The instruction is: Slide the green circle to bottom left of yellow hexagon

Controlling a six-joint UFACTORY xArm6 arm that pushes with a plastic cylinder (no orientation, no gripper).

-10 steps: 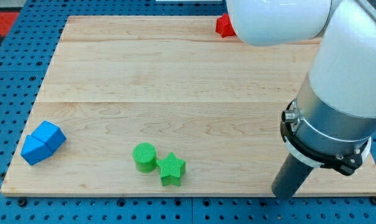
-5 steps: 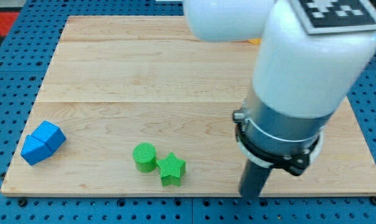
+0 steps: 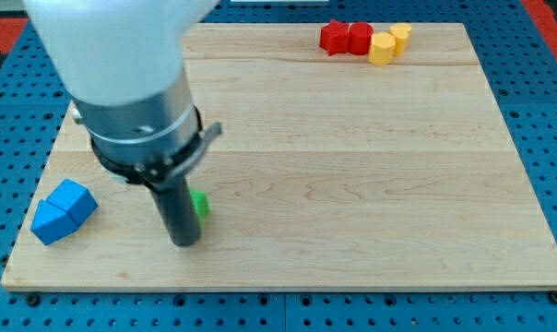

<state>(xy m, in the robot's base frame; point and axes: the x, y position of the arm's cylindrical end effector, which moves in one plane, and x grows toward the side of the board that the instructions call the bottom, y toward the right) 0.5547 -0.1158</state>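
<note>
My tip rests on the wooden board near its bottom left. A small piece of a green block shows just right of the rod, touching it; I cannot tell whether it is the circle or the star. No other green shows; the rod and arm may hide it. Two yellow blocks sit at the board's top right: the yellow hexagon and a second yellow block touching it.
Two red blocks stand in a row just left of the yellow ones at the top edge. Two blue blocks lie together at the board's left edge, left of my tip. The arm's body covers the upper left.
The arm swept from the board's bottom right to its bottom left. The green circle and star are gone from their place near the bottom edge; only a green bit shows, higher up beside the rod.
</note>
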